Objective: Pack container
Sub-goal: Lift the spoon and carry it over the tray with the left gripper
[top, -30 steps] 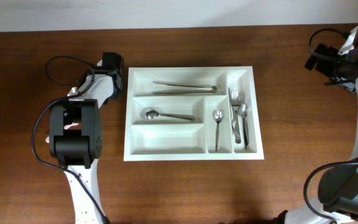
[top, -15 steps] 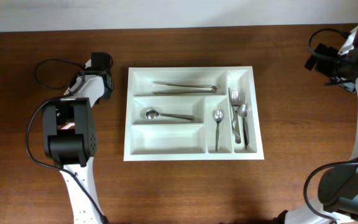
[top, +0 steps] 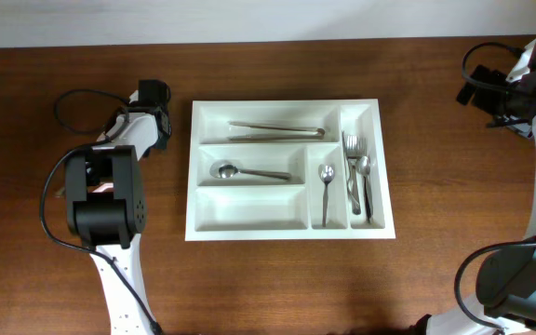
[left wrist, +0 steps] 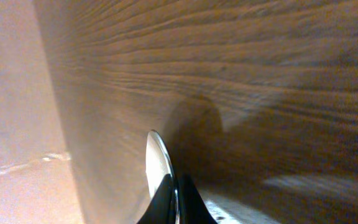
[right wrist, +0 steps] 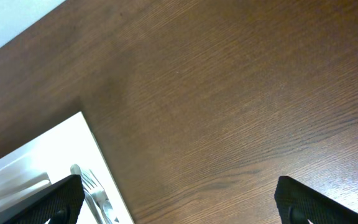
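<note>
While left hand (left wrist: 169, 208) is clenched, right hand (right wrist: 179, 202) released, container (top: 287, 235) holds tongs (top: 277, 130), spoons (top: 240, 172), forks (top: 352, 146) (four compartments)

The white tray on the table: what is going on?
The cutlery tray is being packed. Spoons, forks and other long pieces lie in four compartments; the bottom long one is empty. The left gripper is shut over the table left of the tray; the right gripper hangs open at far right.
</note>
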You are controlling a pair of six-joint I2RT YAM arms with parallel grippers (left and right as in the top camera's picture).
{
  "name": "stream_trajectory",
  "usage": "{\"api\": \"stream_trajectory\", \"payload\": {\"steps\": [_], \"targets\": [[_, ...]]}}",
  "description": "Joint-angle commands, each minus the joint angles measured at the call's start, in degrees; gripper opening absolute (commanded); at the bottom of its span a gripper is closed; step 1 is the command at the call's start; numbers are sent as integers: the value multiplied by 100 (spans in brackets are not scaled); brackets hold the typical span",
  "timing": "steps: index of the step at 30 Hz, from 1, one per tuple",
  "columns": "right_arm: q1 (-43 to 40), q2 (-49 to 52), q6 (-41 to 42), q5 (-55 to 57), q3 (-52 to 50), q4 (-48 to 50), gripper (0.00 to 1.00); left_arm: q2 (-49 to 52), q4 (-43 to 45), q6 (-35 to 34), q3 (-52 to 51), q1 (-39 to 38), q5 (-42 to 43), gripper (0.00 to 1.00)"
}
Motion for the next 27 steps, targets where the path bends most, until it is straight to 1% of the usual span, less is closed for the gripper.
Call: {"api": "stream_trajectory", "payload": {"steps": [1, 5, 9, 12, 14, 17, 21, 22, 25, 27], "targets": [[-22, -33, -13, -13, 111, 22, 99, 26, -2, 367, 57, -17, -575, 2], [-22, -33, -13, -11, 111, 22, 99, -286, -44, 516, 87, -72, -575, 2], [-22, -33, -11, -11, 111, 22, 99, -820, -46, 861, 87, -181, -577, 2], [-22, -33, -13, -13, 111, 22, 99, -1318, -68, 1244, 87, -358, -575, 2], [-22, -33, -13, -11, 111, 22, 99, -1725, -68, 1631, 87, -525, -520, 2], [-22, -33, -11, -11, 111, 22, 99, -2354, -227, 2240, 87, -778, 151, 2], [-22, -33, -13, -11, 111, 22, 98, -3158, -619, 2645, 87, -1196, 999, 2], [-22, -33, -13, -11, 111, 22, 99, -3390, -828, 2767, 87, -1384, 1294, 2], [-22, -33, -13, -13, 111, 22, 99, -3740, -1300, 3042, 85, -1812, 2100, 2], [-22, -33, -11, -11, 111, 22, 99, -3871, -1543, 3062, 85, -2144, 2566, 2]]}}
